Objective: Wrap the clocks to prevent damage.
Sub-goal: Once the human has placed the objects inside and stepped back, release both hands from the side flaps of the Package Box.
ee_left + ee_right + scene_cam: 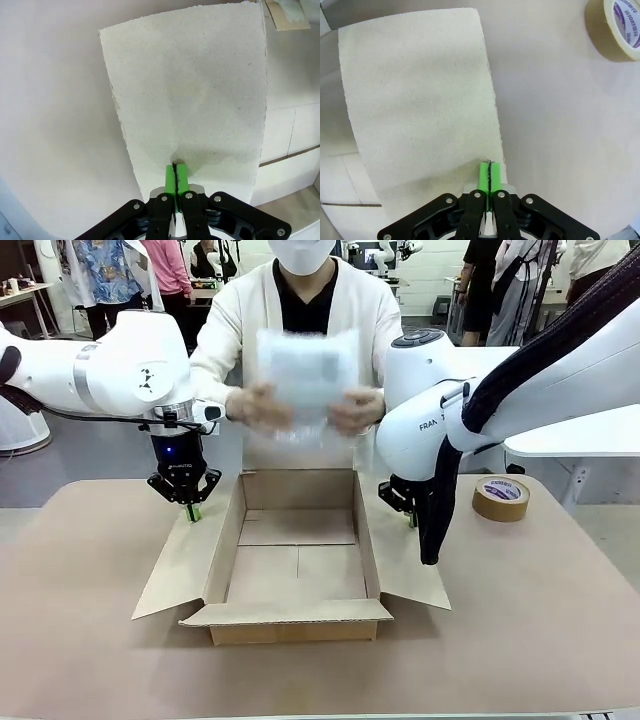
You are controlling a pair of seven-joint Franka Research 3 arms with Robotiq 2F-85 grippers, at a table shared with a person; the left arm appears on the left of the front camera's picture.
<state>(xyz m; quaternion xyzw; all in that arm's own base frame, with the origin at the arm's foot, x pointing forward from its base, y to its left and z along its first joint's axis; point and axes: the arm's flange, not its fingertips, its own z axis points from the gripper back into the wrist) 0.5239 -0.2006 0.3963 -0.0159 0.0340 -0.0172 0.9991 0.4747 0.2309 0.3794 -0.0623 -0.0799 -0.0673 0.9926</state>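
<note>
Clocks: the clocks (305, 375) are being seen as a whitish bubble-wrap bundle, which is being held up at chest height by the person, above the far edge of the carton (297, 540).
Person's hands: the left-of-picture hand (258, 407) and the right-of-picture hand (357, 410) are being pressed against the bundle's lower corners.
Carton: it is being shown open on the bench (520, 620), with its flaps spread outward.
Left end effector: the left end effector (174, 167) is being held clenched on nothing, green pads together, tips pointing down at the left flap (180, 560) and seemingly touching it.
Right end effector: the right end effector (489, 167) is likewise being held clenched and empty, tips down at the outer edge of the right flap (420, 100).
Tape roll: the tape roll (501, 498) is being shown flat on the bench, well apart from the carton, beyond the right arm.
</note>
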